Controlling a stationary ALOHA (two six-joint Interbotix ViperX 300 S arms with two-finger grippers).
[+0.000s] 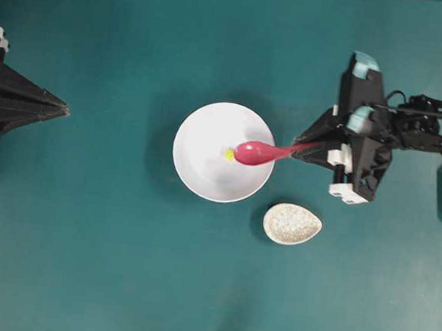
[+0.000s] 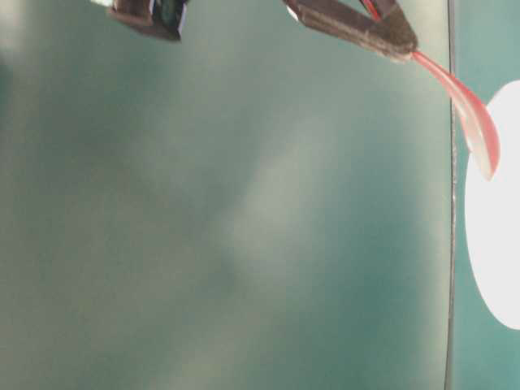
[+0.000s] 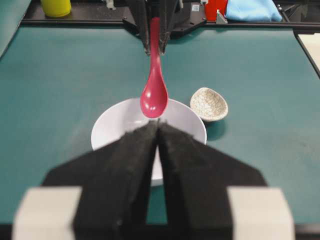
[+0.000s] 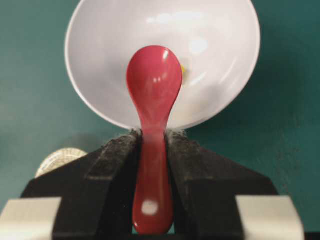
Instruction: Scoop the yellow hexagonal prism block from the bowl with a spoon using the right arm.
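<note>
Teal table point(image 1: 81, 262): right hand point(image 1: 306, 146) grips glossy pink-red spoon point(image 1: 255, 152) over large white bowl point(image 1: 200, 136), beside tiny yellow block point(image 1: 229, 154); left hand point(image 1: 62, 108) closed, empty.

Robot lab, teal tabletop point(image 1: 81, 262), two arms

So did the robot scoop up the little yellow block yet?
Not yet. Done: the right gripper has its jaws clamped on the handle of the red spoon. In hand: the spoon is held over the white bowl, and it looks empty. Left: the yellow block sits in the bowl beside the spoon's tip, so it has to be scooped and lifted out. The left gripper sits idle, jaws shut.
</note>
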